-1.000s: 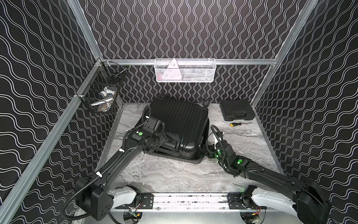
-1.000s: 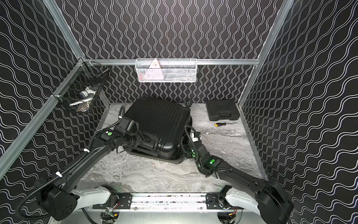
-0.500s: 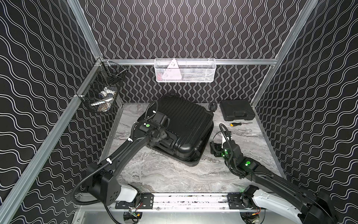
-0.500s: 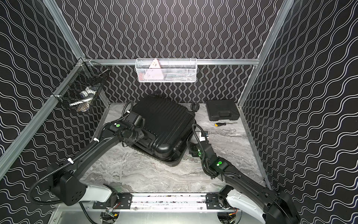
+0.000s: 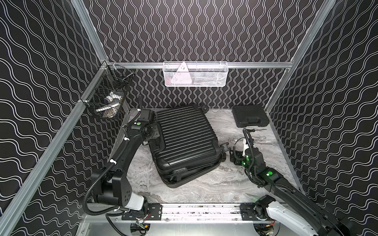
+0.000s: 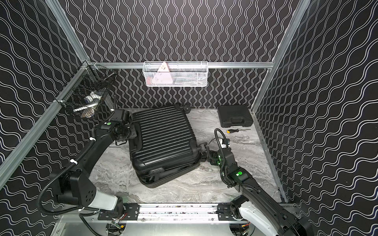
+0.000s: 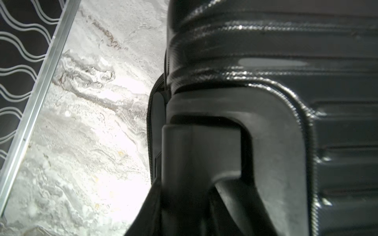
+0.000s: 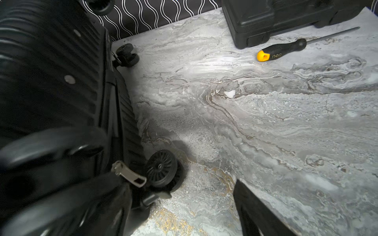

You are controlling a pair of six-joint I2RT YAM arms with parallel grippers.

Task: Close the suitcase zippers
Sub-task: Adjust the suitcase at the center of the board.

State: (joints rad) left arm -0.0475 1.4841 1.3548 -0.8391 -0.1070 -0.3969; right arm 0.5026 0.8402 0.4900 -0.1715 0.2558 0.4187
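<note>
One black suitcase (image 5: 184,139) lies flat on the marble table (image 5: 204,190), its halves slightly offset at the near edge. The left gripper (image 5: 153,137) sits at the side handle, but I cannot tell whether it has clamped. It should brace the case while the right gripper (image 5: 232,157), jaws spread and empty, pinches the silver zipper pull (image 8: 128,173) beside a wheel (image 8: 161,168) and drags along the seam. Since a second ago, the case has swivelled and the left arm reaches farther back.
</note>
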